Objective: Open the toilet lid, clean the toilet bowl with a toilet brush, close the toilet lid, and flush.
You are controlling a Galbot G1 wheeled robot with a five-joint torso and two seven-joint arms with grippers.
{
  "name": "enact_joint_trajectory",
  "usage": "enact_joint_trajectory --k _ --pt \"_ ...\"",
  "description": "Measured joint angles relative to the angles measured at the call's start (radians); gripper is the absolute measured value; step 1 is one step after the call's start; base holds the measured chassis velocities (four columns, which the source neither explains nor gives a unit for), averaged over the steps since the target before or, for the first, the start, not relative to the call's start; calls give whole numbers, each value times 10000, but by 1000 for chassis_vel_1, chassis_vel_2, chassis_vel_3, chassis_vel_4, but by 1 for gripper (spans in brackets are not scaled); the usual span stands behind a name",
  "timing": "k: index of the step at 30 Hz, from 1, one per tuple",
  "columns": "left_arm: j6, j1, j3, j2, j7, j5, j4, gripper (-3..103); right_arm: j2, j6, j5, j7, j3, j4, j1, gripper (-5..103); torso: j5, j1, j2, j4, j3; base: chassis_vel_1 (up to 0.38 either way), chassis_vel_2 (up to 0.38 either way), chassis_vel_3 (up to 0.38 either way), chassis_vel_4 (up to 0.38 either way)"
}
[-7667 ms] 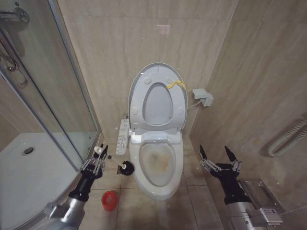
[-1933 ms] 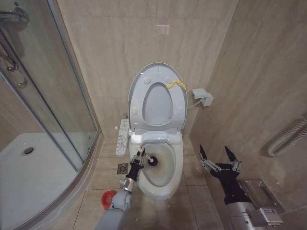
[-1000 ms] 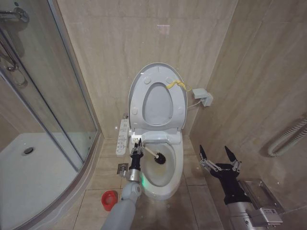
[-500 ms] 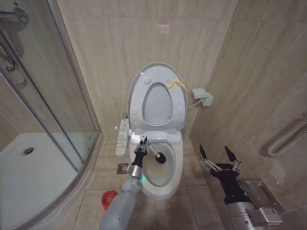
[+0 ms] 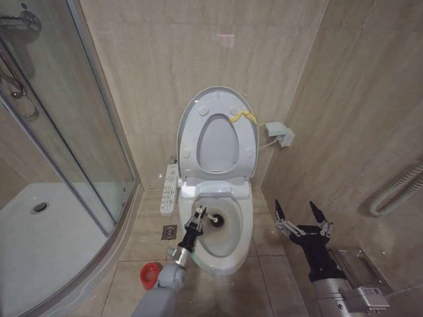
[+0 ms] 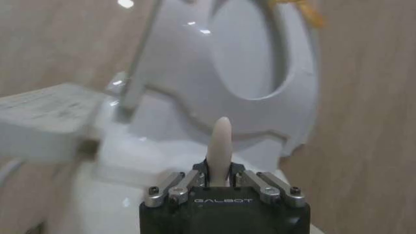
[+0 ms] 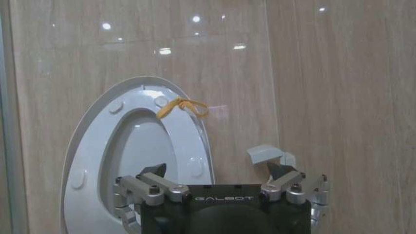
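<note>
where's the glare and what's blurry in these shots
Head view: sharp and evenly lit, with faint reflections on the shower glass. Left wrist view: the left claw on the toilet brush is crisp; the raised toilet lid behind is soft, with small glints. Right wrist view: round ceiling-light spots on the glossy wall tiles; the right claw is in focus.

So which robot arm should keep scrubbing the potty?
Probably the left. Its left gripper already holds the toilet brush, bristles inside the toilet bowl. The right gripper hangs open beside the toilet, holding nothing.
</note>
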Motion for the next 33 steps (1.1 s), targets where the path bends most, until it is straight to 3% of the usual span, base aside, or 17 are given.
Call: enact_joint_trajectory --k 1,4,5,8,12,17,23,27,33 --pt "0 0 0 0 0 0 0 21 0 0 0 0 0 0 0 100 0 0 0 0 0 0 0 0 0" --pt "693 598 277 385 -1003 -1243 -1218 21 0 0 0 0 0 0 0 100 2 0 0 0 0 0 0 0 0" --pt "693 598 277 385 -1003 -1243 -1218 21 0 0 0 0 0 0 0 100 2 0 0 0 0 0 0 0 0" --pt "1159 955 348 368 -1614 -2696 -2028 21 0 0 0 0 0 0 0 100 3 0 0 0 0 0 0 0 0" --pt "1309 987 354 191 -1710 -3491 -2238 21 0 0 0 0 0 0 0 100 3 0 0 0 0 0 0 0 0" --pt "1220 528 212 -535 -1094 -4677 -1872 21 0 0 0 0 0 0 0 100 5 1 0 3 0 0 0 0 0" --pt "1018 200 -3 -1028 -608 -4759 -1289 21 -1 0 0 0 0 0 0 100 6 0 0 4 0 0 0 0 0" --pt "746 -183 -166 -1337 87 -4157 -173 21 0 0 0 0 0 0 0 100 6 1 0 5 0 0 0 0 0" --pt "419 -369 -186 -1475 558 -2991 639 21 0 0 0 0 0 0 0 100 8 0 1 5 -1 0 0 0 0"
